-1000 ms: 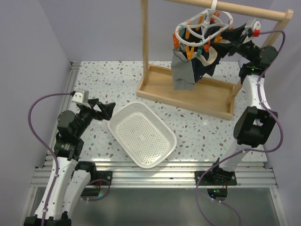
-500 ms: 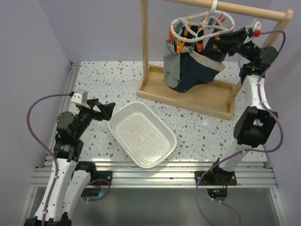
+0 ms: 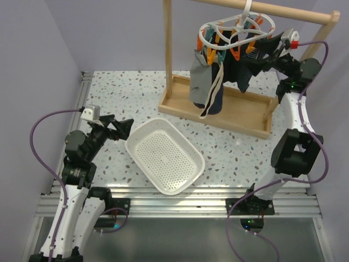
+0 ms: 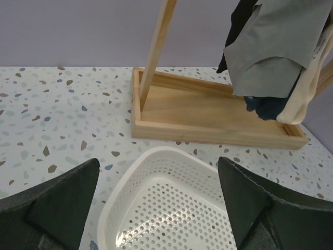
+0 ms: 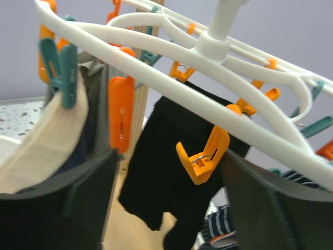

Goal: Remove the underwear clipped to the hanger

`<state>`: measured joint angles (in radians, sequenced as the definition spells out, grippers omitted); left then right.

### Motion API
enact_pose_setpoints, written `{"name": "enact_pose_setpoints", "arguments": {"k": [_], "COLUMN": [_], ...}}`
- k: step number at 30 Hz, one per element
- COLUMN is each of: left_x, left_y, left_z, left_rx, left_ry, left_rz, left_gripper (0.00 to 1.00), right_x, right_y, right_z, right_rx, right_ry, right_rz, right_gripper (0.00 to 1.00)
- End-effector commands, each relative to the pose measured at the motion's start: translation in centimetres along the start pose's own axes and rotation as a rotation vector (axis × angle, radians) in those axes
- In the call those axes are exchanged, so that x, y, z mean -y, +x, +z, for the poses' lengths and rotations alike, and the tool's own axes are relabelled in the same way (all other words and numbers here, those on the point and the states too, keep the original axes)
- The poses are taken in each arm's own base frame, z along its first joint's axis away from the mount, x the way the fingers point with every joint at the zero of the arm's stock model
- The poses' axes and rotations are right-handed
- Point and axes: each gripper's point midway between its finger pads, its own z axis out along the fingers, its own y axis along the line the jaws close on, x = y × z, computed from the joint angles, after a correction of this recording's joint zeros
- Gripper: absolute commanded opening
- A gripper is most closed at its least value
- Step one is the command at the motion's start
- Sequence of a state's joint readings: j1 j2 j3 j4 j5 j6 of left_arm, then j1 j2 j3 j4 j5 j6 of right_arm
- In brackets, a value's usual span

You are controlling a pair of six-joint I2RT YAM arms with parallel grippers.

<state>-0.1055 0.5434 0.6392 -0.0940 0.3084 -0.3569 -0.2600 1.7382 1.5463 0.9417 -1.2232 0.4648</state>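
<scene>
Up front, the left gripper [image 3: 124, 126] hangs wide open just beside the white perforated plastic basket [image 4: 166, 152]. Farther back, the right gripper [image 5: 167, 156] stands open at the white plastic oval ring hanger [image 5: 210, 47], where the small soft underwear [image 3: 204, 87] hangs clipped; it would likely do best closing on the black garment [image 5: 151, 156] and pulling straight down

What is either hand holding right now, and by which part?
Nothing is held. The left hand is open near the basket. The right hand is open by the hanger, gripping none of the underwear.
</scene>
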Motion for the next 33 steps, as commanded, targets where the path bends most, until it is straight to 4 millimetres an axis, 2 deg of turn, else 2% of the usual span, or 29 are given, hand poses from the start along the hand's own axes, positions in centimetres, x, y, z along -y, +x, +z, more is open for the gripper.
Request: {"name": "enact_pose_setpoints", "arguments": {"k": [1, 2, 3, 4, 5, 7, 12, 13, 14, 16, 18, 21, 22, 24, 26, 27, 28, 29, 30, 31, 32, 33], "left_x": [1.0, 1.0, 1.1, 1.1, 1.1, 1.1, 1.1, 1.1, 1.2, 1.1, 1.1, 1.1, 1.1, 1.2, 1.2, 1.2, 1.3, 1.3, 1.3, 1.3, 1.4, 1.4], "left_y": [-2.1, -1.9, -2.1, -2.0, -1.9, -1.8, -1.8, -1.7, -1.9, -1.8, -1.7, -1.7, -1.5, -1.6, -1.6, -1.5, -1.6, -1.6, -1.6, -1.6, -1.6, -1.6], "left_z": [-0.2, -0.3, -0.3, -0.3, -0.3, -0.3, -0.3, -0.3, -0.4, -0.4, -0.5, -0.4, -0.4, -0.3, -0.2, -0.2, -0.1, -0.1, -0.1, -0.1, -0.1, -0.2], "left_rx": [0.057, 0.056, 0.061, 0.059, 0.059, 0.057, 0.056, 0.054, 0.062, 0.061, 0.058, 0.057, 0.054, 0.055, 0.058, 0.054, 0.057, 0.058, 0.06, 0.06, 0.06, 0.062], "left_ry": [0.034, 0.035, 0.037, 0.038, 0.04, 0.039, 0.043, 0.043, 0.044, 0.042, 0.042, 0.045, 0.046, 0.05, 0.055, 0.057, 0.062, 0.062, 0.063, 0.063, 0.066, 0.065], "left_rz": [-0.006, -0.007, -0.006, -0.008, -0.007, -0.009, -0.004, -0.003, 0.001, 0.002, 0.003, 0.003, 0.002, 0.0, 0.0, -0.001, -0.001, -0.002, -0.002, -0.003, -0.002, -0.004], "left_gripper": [1.0, 1.0, 1.0, 1.0, 1.0, 1.0, 1.0, 1.0, 1.0, 1.0, 1.0, 1.0, 1.0, 1.0, 1.0, 1.0, 1.0, 1.0, 1.0, 1.0, 1.0, 1.0], "right_x": [-2.5, -2.4, -2.7, -2.2, -1.7, -1.9, -0.5, -1.1, -1.0, -2.2, -2.5, -3.4, -3.9, -5.3, -7.8, -9.7, -10.7, -13.1, -14.4, -14.7, -15.2, -16.8], "right_y": [-2.7, -2.5, -2.2, -2.1, -2.2, -2.1, -2.4, -3.3, -2.5, -2.7, -2.7, -1.9, -1.2, -0.9, -0.1, -0.5, 0.6, 0.3, 1.7, 2.2, 2.6, 2.8], "right_z": [-0.2, -0.4, -0.8, -1.1, -1.3, -1.9, -3.6, -3.7, -4.3, -4.7, -5.1, -5.7, -5.6, -5.0, -4.1, -2.9, -2.5, -1.2, -0.9, -0.4, -0.1, 1.1], "right_rx": [-0.017, -0.03, -0.068, -0.089, -0.117, -0.153, -0.182, -0.174, -0.178, -0.162, -0.156, -0.15, -0.158, -0.153, -0.135, -0.113, -0.125, -0.119, -0.163, -0.181, -0.191, -0.177], "right_ry": [-0.02, -0.005, 0.023, 0.076, 0.095, 0.145, 0.357, 0.369, 0.408, 0.425, 0.45, 0.478, 0.457, 0.377, 0.255, 0.172, 0.134, 0.064, 0.034, 0.02, 0.01, -0.032], "right_rz": [-0.081, -0.131, -0.079, -0.084, -0.185, -0.16, -0.074, -0.077, -0.051, -0.042, -0.051, 0.014, 0.042, 0.069, 0.129, 0.103, 0.067, 0.017, 0.022, -0.085, -0.103, -0.119], "right_gripper": [0.96, 0.99, 0.98, 0.99, 0.99, 0.99, 0.99, 0.99, 0.99, 0.99, 0.99, 0.98, 0.99, 0.99, 0.99, 0.99, 0.99, 0.99, 0.98, 0.99, 0.99, 0.99]}}
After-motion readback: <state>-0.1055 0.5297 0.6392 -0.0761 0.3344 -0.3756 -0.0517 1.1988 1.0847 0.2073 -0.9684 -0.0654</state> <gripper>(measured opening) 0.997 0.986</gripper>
